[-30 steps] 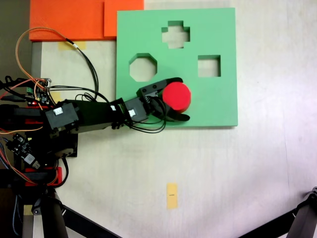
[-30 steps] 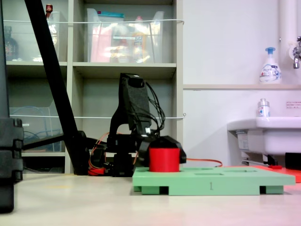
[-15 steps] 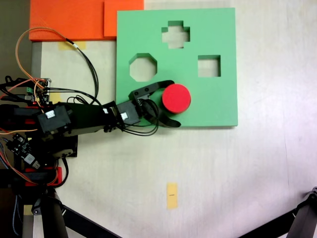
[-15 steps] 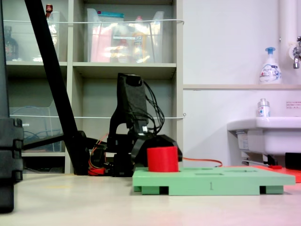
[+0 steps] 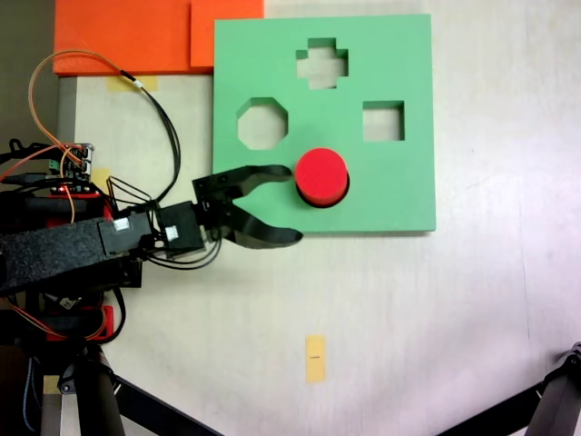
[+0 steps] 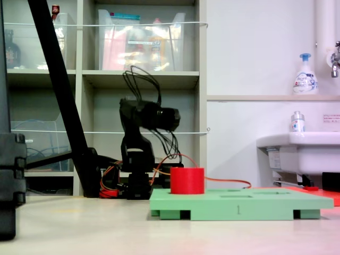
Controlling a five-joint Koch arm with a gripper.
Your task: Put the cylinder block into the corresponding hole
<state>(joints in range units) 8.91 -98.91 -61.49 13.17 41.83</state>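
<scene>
A black robot arm reaches from the left across a pale surface (image 5: pixel 408 300) in the fixed view from above. Its tool (image 5: pixel 292 203) is spread wide and holds nothing, one jaw tip over the green foam board (image 5: pixel 399 191), the other over the surface just below the board. The cylinder block (image 5: pixel 322 176), bright red with a flat round top, stands upright on the lower middle of the board, just to the right of the tool and apart from it. It covers most of the corresponding hole, whose dark rim shows at the block's lower right. An octagonal cutout (image 5: pixel 262 123), a cross cutout (image 5: pixel 321 64) and a square cutout (image 5: pixel 382 121) lie open above it. In the low side fixed view the cylinder block (image 6: pixel 187 180) rises above the board (image 6: pixel 239 204), with the arm raised behind it.
</scene>
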